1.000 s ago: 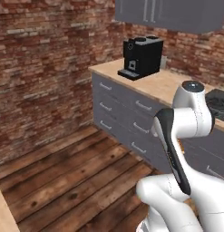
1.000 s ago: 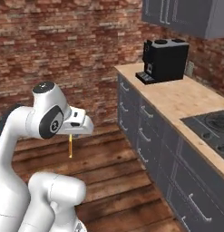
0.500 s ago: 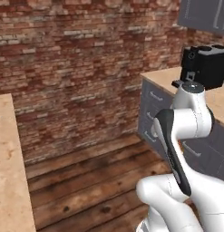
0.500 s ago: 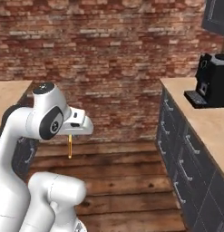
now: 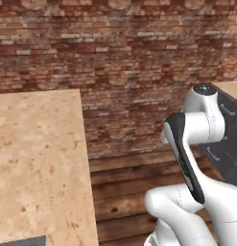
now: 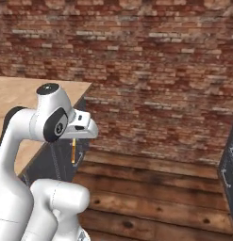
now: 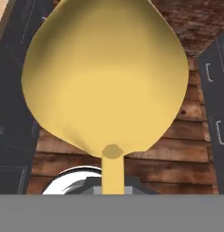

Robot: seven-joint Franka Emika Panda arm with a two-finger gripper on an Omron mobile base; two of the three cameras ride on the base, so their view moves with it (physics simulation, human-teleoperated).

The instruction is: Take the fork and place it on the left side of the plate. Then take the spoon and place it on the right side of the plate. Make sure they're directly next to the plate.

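Spoon [image 7: 106,77] held in the fingers, above the wooden floor [image 6: 155,188]
In the hand view the yellow-gold bowl looms right before the camera, its thin stem running down to the fingers at the bottom edge, which are pinched on it. From the right base view the gripper [image 6: 74,136] juts from the white arm [image 6: 28,141] with the orange handle hanging straight down below it, beside the corner of a dark cabinet [image 6: 66,160]. A tan counter [image 5: 38,158] lies to the left in the left base view, bare wood grain on top; a brick wall [image 5: 120,57] stands behind, plank flooring below
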